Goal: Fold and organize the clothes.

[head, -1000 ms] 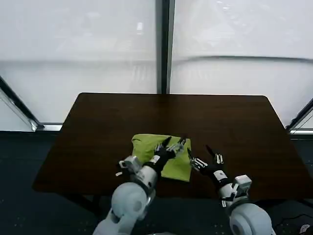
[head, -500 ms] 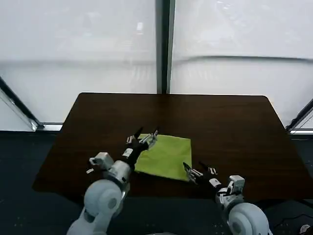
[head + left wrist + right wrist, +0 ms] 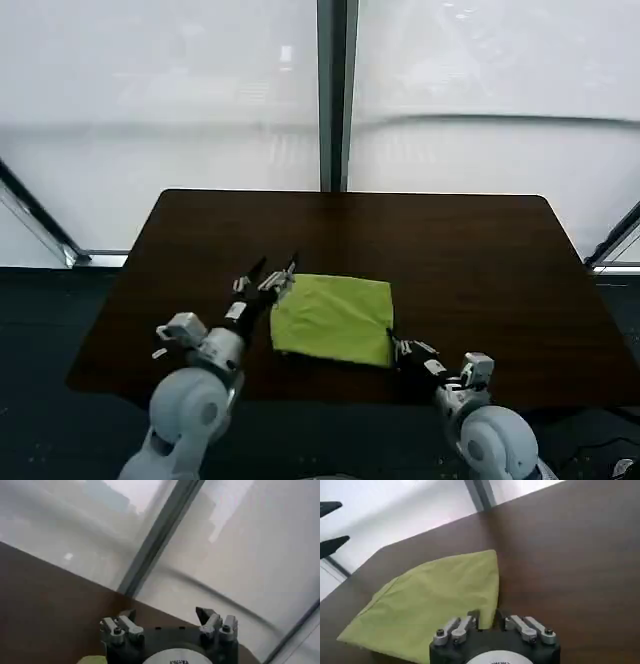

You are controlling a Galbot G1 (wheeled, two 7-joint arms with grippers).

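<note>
Lying folded into a compact rectangle, the lime-green T-shirt (image 3: 333, 320) sits near the front edge of the dark bench (image 3: 450, 260) in the head view. The left gripper (image 3: 272, 278) hovers just beside the shirt's far left corner, its fingers spread and empty. The right gripper (image 3: 398, 349) sits low at the shirt's near right corner, fingers drawn close together.

From the left wrist view, the left gripper (image 3: 167, 614) points at the window, jaws wide apart, with a sliver of green at the frame edge.

From the right wrist view, the right gripper (image 3: 486, 616) rests at the T-shirt's (image 3: 430, 600) edge, fingers nearly touching, holding nothing. No label or writing is legible.
</note>
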